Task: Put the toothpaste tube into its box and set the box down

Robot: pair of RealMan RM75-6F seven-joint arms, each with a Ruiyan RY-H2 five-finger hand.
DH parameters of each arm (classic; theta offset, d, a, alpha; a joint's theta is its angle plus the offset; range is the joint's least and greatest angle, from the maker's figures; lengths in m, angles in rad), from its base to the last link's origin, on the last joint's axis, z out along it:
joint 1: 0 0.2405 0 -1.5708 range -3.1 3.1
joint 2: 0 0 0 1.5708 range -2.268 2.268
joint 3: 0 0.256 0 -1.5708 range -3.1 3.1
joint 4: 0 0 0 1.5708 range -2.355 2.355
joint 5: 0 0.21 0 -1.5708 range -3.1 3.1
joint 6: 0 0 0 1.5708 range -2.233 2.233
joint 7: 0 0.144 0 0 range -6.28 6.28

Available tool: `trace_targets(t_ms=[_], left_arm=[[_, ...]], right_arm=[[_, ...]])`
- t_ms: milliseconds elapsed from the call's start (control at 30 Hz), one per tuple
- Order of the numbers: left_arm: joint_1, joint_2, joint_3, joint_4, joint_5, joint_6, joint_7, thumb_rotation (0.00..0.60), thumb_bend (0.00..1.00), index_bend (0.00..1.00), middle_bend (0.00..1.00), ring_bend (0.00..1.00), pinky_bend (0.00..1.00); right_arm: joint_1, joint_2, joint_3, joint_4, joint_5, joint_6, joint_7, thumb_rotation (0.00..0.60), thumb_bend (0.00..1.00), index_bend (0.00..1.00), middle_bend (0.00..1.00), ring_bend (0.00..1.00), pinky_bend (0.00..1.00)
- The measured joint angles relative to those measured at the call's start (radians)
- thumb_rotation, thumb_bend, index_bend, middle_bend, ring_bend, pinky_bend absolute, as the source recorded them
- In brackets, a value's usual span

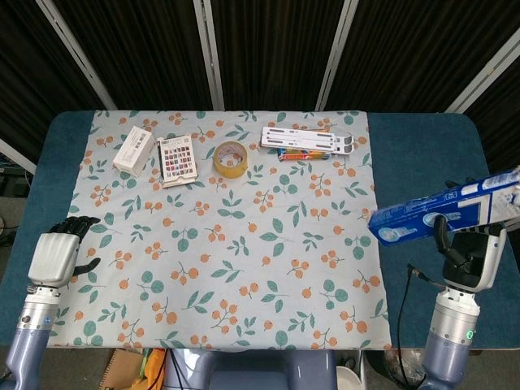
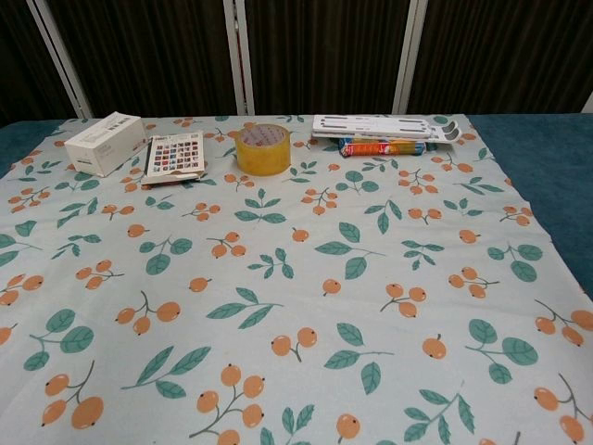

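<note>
Right hand (image 1: 469,253), silver with black fingers, clamped on long blue-and-white cardboard toothpaste box (image 1: 443,213) at right edge of blue table (image 1: 414,154); box lying nearly level in the air, closed end toward patterned cloth, far end tilted slightly up and cut off by frame edge. Toothpaste tube itself not distinguishable from box here. Left hand (image 1: 57,254) low at left edge of table, fingers curled forward over nothing; thumb well apart from them, hand open. On pale cloth with orange berries and green leaves (image 1: 244,268), along far side: small white carton (image 2: 104,142), printed card with coloured squares (image 2: 176,155) just beside it, roll of yellow tape (image 2: 262,149), flat white slotted stand (image 2: 382,125) with orange-and-blue packet (image 2: 384,146) touching its near edge. Neither hand visible in chest view
</note>
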Motion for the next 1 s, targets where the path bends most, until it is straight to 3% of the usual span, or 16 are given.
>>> trace_targets(t_ms=[133,267,367,600,867,933,1000], left_arm=[[0.006,-0.003,-0.003,0.003,0.009,-0.018,0.007,0.6,0.0,0.24,0.28,0.26,0.39],[0.012,-0.004,-0.012,0.0,0.01,-0.031,0.007,0.6,0.0,0.24,0.27,0.26,0.4],[0.016,-0.004,-0.018,-0.003,0.009,-0.04,0.007,0.6,0.0,0.24,0.27,0.26,0.4],[0.025,-0.003,-0.032,-0.014,0.007,-0.058,0.011,0.6,0.0,0.24,0.27,0.26,0.4],[0.035,0.0,-0.048,-0.021,0.009,-0.074,0.014,0.6,0.0,0.23,0.27,0.26,0.4],[0.038,0.001,-0.053,-0.023,0.009,-0.08,0.013,0.6,0.0,0.23,0.27,0.26,0.4],[0.04,0.002,-0.057,-0.025,0.008,-0.084,0.014,0.6,0.0,0.23,0.27,0.26,0.4]], right_arm=[[0.0,0.0,0.006,-0.004,0.008,-0.001,0.017,0.6,0.46,0.28,0.48,0.26,0.36],[0.001,0.002,0.006,-0.002,0.01,-0.005,0.015,0.6,0.46,0.36,0.52,0.36,0.37],[0.002,0.004,0.006,0.003,0.012,-0.004,0.009,0.6,0.46,0.37,0.53,0.36,0.37],[-0.001,0.031,-0.019,0.024,0.005,-0.035,-0.019,0.6,0.47,0.2,0.43,0.21,0.33],[-0.008,0.062,-0.038,0.028,0.018,-0.067,-0.01,0.6,0.46,0.18,0.39,0.18,0.32],[-0.009,0.065,-0.04,0.03,0.021,-0.071,-0.007,0.6,0.46,0.24,0.42,0.24,0.33],[-0.011,0.063,-0.039,0.032,0.025,-0.067,-0.007,0.6,0.47,0.38,0.52,0.38,0.36]])
